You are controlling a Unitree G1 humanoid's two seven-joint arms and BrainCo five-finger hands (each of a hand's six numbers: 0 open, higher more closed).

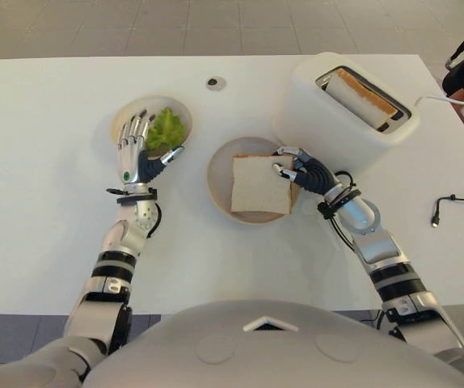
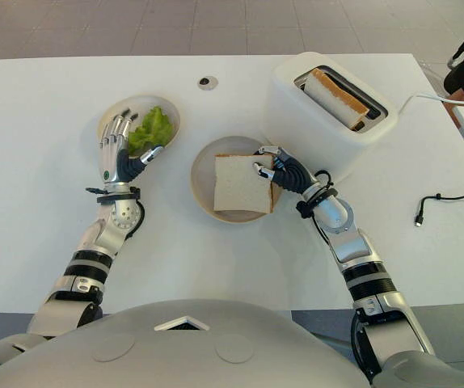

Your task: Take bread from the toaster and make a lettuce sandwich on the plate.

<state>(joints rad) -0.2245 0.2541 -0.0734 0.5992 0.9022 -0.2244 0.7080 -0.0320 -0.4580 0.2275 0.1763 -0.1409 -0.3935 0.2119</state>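
looking down through the left eye view, a white table carries a round plate in the middle, with a slice of bread held tilted just above it. the right hand sits at the right edge of that slice, fingers curled closed on the edge, gripping it. just to the far right of the plate stands a white toaster, with a second slice upright in its slot. left of the plate, and apart from it, a small bowl holds the lettuce. the left hand hovers over the near left part of the bowl, fingers stretched wide and straight, thumb pointing at the lettuce and holding nothing. it is unclear whether the thumb touches the leaf. a small dark round fitting sits in the table on the far side, and a loose black cable lies near the right edge.

the right eye view gives the same layout. the right hand is clamped on the right edge of the slice of bread just above the plate, close to the near side of the toaster. the left hand is spread flat over the bowl, beside the lettuce.
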